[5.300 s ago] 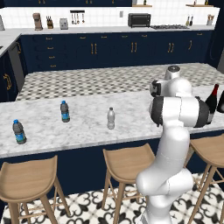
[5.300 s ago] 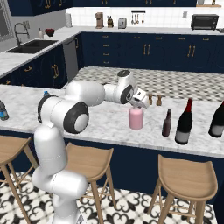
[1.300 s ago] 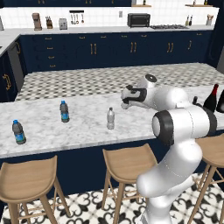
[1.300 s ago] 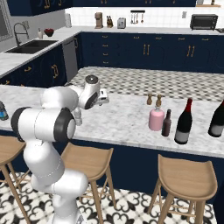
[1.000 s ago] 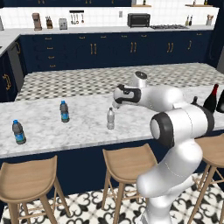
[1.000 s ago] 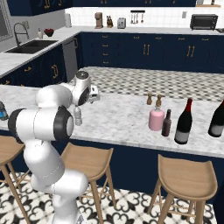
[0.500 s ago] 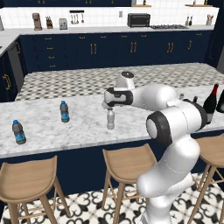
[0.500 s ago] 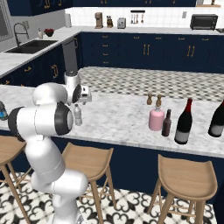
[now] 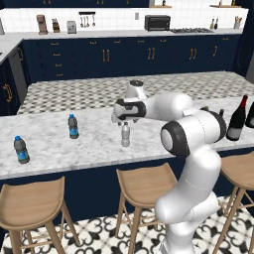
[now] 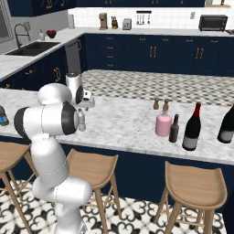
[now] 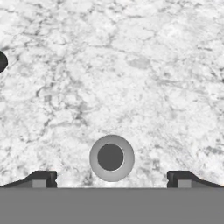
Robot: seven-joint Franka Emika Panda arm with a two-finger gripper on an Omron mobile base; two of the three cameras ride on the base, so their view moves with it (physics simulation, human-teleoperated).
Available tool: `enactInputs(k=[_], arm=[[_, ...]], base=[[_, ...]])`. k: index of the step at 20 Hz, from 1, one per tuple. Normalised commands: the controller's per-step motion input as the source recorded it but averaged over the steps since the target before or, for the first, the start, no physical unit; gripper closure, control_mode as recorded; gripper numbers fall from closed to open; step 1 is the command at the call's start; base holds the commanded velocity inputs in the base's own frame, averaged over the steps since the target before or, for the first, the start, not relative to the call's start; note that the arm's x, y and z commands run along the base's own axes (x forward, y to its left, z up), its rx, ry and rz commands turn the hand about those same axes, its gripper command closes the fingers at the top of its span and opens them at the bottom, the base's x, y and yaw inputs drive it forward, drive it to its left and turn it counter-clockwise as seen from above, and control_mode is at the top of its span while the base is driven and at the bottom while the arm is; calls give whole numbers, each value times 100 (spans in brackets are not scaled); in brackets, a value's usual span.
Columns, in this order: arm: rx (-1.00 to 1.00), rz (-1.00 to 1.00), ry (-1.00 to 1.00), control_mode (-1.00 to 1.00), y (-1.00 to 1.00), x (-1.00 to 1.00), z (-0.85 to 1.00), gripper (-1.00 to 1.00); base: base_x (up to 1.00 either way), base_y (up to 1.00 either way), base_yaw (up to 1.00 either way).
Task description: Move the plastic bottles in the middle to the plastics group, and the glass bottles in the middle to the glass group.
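The clear bottle (image 9: 125, 135) stands upright near the island's front edge. In the hand view I look straight down on its cap (image 11: 111, 157), between my two fingertips (image 11: 41, 179). My gripper (image 9: 121, 120) hangs open just above it, holding nothing. The two blue-labelled bottles (image 9: 73, 126) (image 9: 20, 150) stand apart to the left. Far right, the pink bottle (image 10: 162, 123) and the small brown bottle (image 10: 174, 129) stand side by side next to the tall wine bottles (image 10: 192, 121) (image 10: 227, 119).
Two small grinders (image 10: 156, 104) stand behind the pink bottle. Wooden stools (image 9: 144, 183) line the island's front. Bare marble counter (image 9: 94, 146) lies between the clear bottle and the blue-labelled ones. A dark round object (image 11: 1, 61) shows at the hand view's left edge.
The pink bottle now stands by the brown bottle instead of mid-counter. My arm has swung left along the counter and now hovers over the clear bottle.
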Motion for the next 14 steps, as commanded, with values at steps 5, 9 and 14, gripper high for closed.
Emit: enactInputs(k=[5, 9, 14], arm=[[0, -2, 6, -100, 2, 11, -22, -100], [0, 0, 10, -100, 0, -4, -17, -100], [0, 0, 3, -100, 0, -1, -18, -100]], base=[[0, 0, 0], [0, 0, 0], [0, 0, 0]])
